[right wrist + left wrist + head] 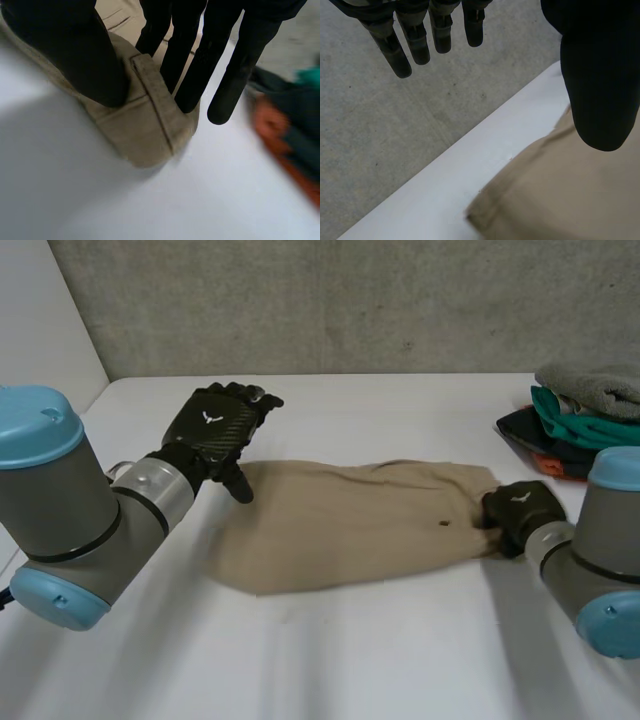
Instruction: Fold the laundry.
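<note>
1. Trousers first: the long tan cloth trousers (350, 525) lie flat in one strip across the middle of the white desk (350, 660), with one end towards each hand.
2. The right hand (75, 55) is at the right-side end. Its thumb is on one side of the stitched band and its straight fingers on the other, with the cloth pinched up between them, so it is clamped on.
3. The left hand (215, 430) hangs above the other end with its fingers straight and apart, holding nothing.
4. My read of the step is bringing end over to end. To do it well, the right hand alone should carry its end over to the left end, the left hand should keep clear, and the edges should be matched before the cloth is laid down.
5. A heap of grey, teal, dark and orange clothes (575, 420) sits near the right hand, so keep the trousers off it.
6. There is no writing to read, only a white bird-like emblem (209, 419) on the back of each hand.
</note>
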Action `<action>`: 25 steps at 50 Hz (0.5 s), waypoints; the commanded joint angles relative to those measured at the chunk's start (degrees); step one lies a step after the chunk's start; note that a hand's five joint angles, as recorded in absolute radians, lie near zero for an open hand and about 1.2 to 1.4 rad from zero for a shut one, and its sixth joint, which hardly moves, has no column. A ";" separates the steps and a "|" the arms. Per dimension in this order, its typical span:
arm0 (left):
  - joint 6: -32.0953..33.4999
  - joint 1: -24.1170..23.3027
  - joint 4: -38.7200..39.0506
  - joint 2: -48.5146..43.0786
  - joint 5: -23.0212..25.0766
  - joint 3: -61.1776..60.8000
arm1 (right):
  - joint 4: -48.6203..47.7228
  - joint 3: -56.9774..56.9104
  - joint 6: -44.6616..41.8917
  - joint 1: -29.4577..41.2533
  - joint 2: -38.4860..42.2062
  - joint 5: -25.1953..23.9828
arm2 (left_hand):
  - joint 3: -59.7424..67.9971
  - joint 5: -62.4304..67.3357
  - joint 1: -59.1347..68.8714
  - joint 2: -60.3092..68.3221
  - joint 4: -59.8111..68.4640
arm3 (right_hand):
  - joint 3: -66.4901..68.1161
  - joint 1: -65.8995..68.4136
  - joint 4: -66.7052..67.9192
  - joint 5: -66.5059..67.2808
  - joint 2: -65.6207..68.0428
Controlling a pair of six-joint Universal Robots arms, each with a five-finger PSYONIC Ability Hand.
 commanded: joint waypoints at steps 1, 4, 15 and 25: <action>-0.98 1.13 -0.33 2.99 0.01 -0.74 | -4.64 1.46 -16.36 -2.67 -6.16 5.70 | -2.18 -2.85 -0.79 -1.78 -1.62 | 12.70 30.09 11.66 14.87 15.29; -1.86 1.40 -0.33 4.31 0.10 -1.35 | -7.37 1.11 -21.58 -0.30 -7.23 5.61 | -2.18 -2.85 -0.79 -1.78 -1.62 | 12.70 30.09 11.66 14.87 15.29; -3.53 1.66 -0.50 5.98 0.02 -3.73 | -20.05 2.78 -31.00 25.18 -1.88 -18.88 | -2.18 -2.85 -0.79 -1.78 -1.62 | 12.70 30.09 11.66 14.87 15.29; -3.35 0.43 -0.50 4.66 -0.34 -3.73 | -13.09 -1.35 -22.25 25.12 -2.21 -21.28 | -2.18 -2.85 -0.79 -1.78 -1.62 | -57.30 -39.91 -58.34 -55.13 -54.71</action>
